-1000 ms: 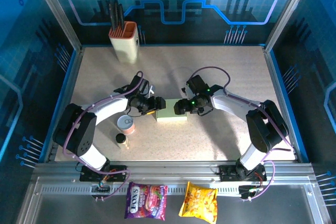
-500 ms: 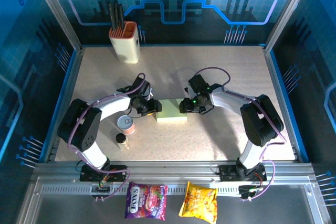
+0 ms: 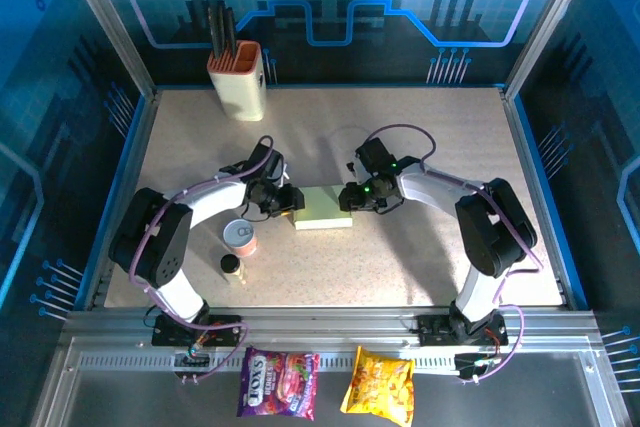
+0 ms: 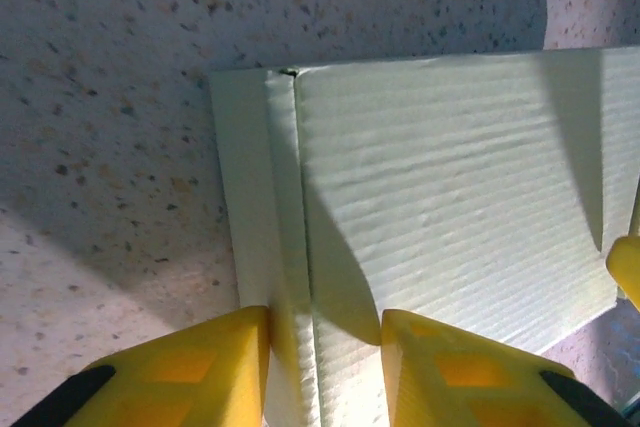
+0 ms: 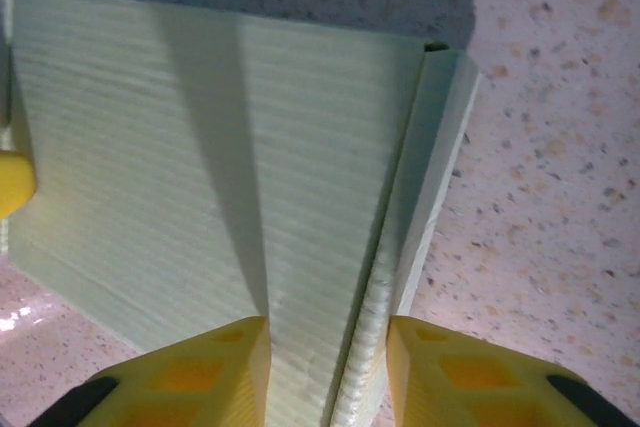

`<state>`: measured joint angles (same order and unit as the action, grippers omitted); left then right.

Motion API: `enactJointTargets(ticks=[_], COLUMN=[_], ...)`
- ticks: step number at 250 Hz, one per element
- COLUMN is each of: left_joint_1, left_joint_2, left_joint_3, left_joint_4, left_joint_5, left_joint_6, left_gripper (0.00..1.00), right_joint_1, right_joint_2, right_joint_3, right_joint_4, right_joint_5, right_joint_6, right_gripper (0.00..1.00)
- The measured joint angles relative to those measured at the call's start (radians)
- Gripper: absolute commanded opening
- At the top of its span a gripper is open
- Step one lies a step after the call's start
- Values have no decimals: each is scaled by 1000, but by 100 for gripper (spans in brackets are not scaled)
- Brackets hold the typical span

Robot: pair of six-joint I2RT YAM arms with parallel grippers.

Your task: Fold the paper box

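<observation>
Top external view places the paper box (image 3: 325, 209) mid-tabletop (image 3: 420, 267) between left hand (image 4: 325, 325) and right hand (image 5: 328, 332), each part-open astride an end flap (image 4: 250, 207), unclamped; advisable: close both evenly, raise flaps together.

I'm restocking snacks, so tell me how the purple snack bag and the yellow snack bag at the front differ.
The purple snack bag reads FOX'S; the yellow snack bag has no lettering I can read. The purple lies left, the yellow right. Both partly overlap the metal ledge.
</observation>
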<state>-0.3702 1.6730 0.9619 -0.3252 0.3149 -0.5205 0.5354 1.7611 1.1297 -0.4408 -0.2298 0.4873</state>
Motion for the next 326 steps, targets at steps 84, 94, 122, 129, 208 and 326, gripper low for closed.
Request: enactJointTargets(ticks=[84, 94, 122, 129, 208, 326], left_joint_1=[183, 214, 303, 328, 527, 659], left_joint_2=[0, 0, 3, 8, 160, 379], left_joint_3=[38, 39, 51, 58, 198, 474], left_joint_4=[-6, -5, -5, -4, 25, 43], left_joint_5=[-3, -2, 0, 0, -1, 27], left_joint_6=[53, 56, 61, 64, 108, 111], left_gripper=[36, 36, 37, 37, 38, 43], right_joint_1=[56, 64, 93, 100, 167, 175], right_joint_2=[168, 200, 301, 327, 579, 944], right_joint_3=[266, 308, 436, 467, 728, 1209], right_joint_4=[16, 21, 52, 61, 209, 330], right_joint_5=[-2, -3, -2, -3, -6, -9], right_joint_6=[34, 42, 70, 78, 171, 291], right_gripper=[43, 43, 43, 44, 46, 50])
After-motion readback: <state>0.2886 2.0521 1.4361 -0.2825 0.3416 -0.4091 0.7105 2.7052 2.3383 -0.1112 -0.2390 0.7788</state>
